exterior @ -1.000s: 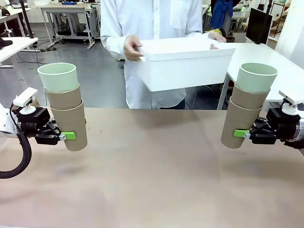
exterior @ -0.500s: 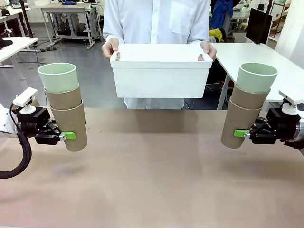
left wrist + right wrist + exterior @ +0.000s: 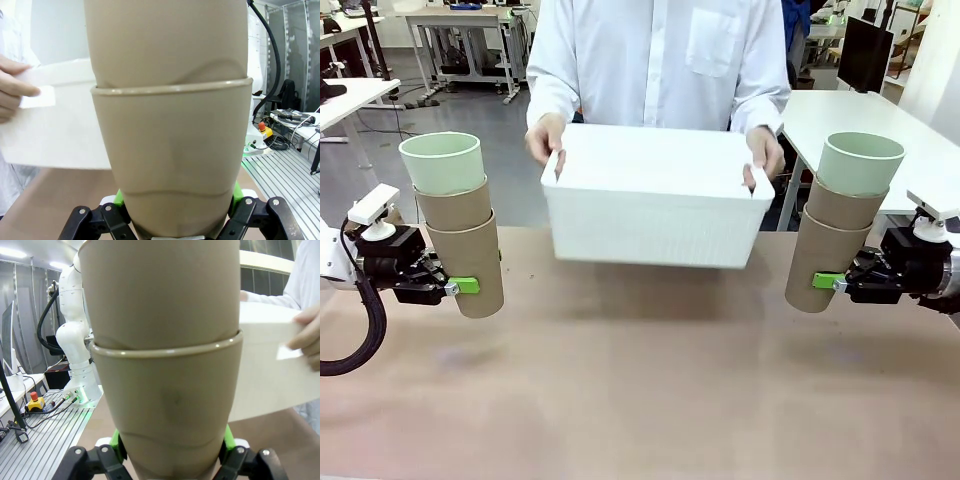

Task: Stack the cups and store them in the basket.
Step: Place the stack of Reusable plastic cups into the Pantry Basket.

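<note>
The left gripper (image 3: 460, 286) pinches the bottom brown cup (image 3: 470, 265) of the left stack (image 3: 455, 215) at the table's 9 o'clock. In the left wrist view its green pads (image 3: 119, 197) press both sides of that cup's base. The stack is three cups nested: two khaki-brown, and a mint cup (image 3: 442, 163) on top. Its long axis is near vertical, mouths up, and the open end leans towards 11 o'clock.

The right gripper (image 3: 825, 282) is clamped on the lowest cup of the right stack (image 3: 840, 235) at 3 o'clock, a green pad (image 3: 116, 442) on each flank. This stack has the same make-up, with a mint cup (image 3: 860, 163) uppermost, and its mouth leans towards 1 o'clock. Both stacks hang clear above the brown table (image 3: 640, 390).

At 12 o'clock a person in a white shirt holds the white basket (image 3: 655, 225) in the air over the table's far edge. One hand (image 3: 545, 140) is at its 9 o'clock end and the other hand (image 3: 765, 155) at its 3 o'clock end, by the handle slots. The basket's long axis runs from 9 to 3 o'clock, between the two stacks and apart from both.
</note>
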